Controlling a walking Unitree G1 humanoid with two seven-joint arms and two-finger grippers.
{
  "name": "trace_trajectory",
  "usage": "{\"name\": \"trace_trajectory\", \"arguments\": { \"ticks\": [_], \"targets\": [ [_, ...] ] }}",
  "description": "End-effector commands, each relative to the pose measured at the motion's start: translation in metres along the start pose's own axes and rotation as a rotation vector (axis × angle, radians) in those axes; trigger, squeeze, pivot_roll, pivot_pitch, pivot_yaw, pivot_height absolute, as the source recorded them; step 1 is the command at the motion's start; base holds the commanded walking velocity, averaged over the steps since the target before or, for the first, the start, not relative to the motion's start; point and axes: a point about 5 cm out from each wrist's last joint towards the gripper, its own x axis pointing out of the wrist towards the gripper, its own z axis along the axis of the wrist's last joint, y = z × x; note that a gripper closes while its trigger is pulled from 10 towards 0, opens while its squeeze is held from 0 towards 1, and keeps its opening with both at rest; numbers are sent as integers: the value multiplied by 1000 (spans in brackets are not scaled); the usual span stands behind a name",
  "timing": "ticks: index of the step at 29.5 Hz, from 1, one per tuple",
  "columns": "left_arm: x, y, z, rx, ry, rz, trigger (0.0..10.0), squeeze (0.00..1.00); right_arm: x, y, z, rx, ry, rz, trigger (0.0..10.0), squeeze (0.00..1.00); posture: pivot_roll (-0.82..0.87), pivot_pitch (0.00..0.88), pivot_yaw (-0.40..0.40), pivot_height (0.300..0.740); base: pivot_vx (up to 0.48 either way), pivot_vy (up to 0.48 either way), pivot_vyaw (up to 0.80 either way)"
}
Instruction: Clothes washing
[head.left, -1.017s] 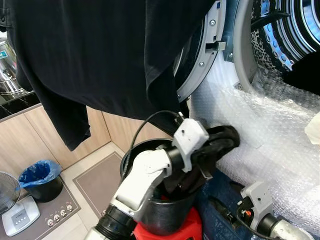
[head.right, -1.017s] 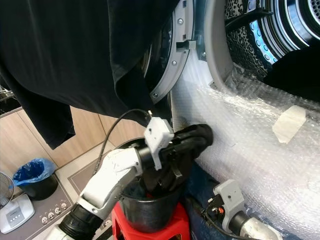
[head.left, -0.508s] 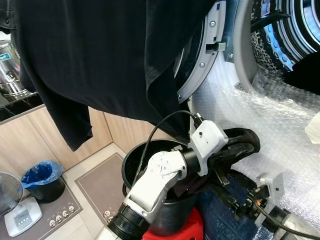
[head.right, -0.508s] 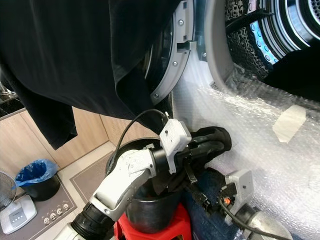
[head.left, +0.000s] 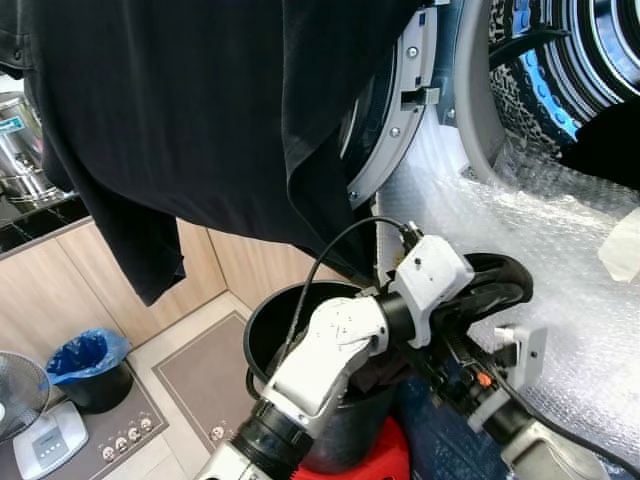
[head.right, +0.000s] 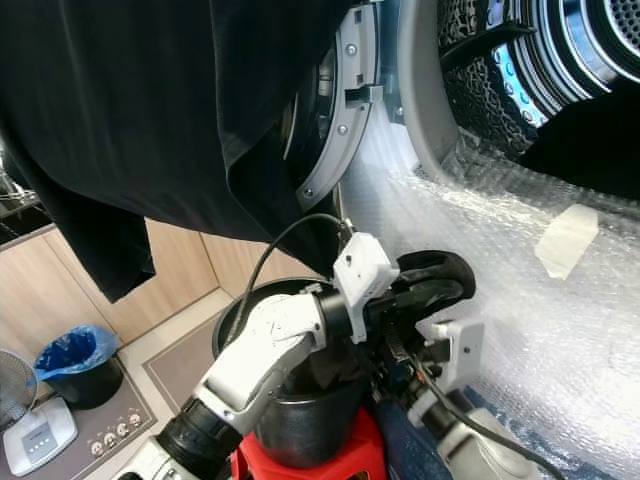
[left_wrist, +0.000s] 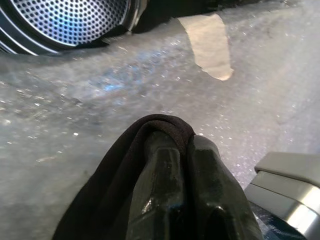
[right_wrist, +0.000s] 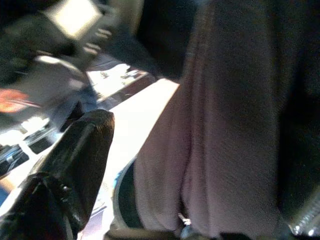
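wood cabinets (head.left: 215, 265) | tiled floor (head.left: 160, 340) | grey mat (head.left: 205, 365)

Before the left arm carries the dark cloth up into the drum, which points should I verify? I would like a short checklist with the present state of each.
1. Left pincer shut on the dark cloth: ok; the cloth is folded over its fingertips in the left wrist view.
2. Cloth fully out of the black bucket: cannot tell; the arm hides its lower part.
3. Drum opening open: ok, though dark laundry already lies at its lip.
4. Black garment hanging over the door out of the path: not ok; it hangs close above the arm.
5. Right pincer apart from the left arm: not ok; it is close beneath it.
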Motion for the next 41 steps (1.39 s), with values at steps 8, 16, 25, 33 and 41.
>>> {"name": "trace_trajectory", "arguments": {
  "ticks": [8, 16, 25, 33, 41],
  "targets": [
    [8, 7, 19, 43, -68, 20, 10000, 0, 9, 1, -3, -15, -34, -149, 10000, 0, -240, 0, 108, 740, 0, 0, 0],
    [12, 4, 24, 31, -91, 31, 10000, 0, 9, -12, -13, 22, -39, -353, 7216, 0, -235, 0, 112, 740, 0, 0, 0],
    [13, 4, 26, 23, -97, 33, 10000, 0, 7, -16, -15, 50, -71, -407, 2118, 0, -235, 0, 112, 740, 0, 0, 0],
    [15, -3, 28, 0, -117, 26, 10000, 0, 10, -8, -7, 168, -195, -341, 0, 0, -238, 0, 106, 740, 0, 0, 0],
    [16, -10, 31, -23, -141, 6, 10000, 0, 10, -6, -8, 168, -196, -312, 0, 0, -234, 0, 97, 740, 0, 0, 0]
  ]
}}
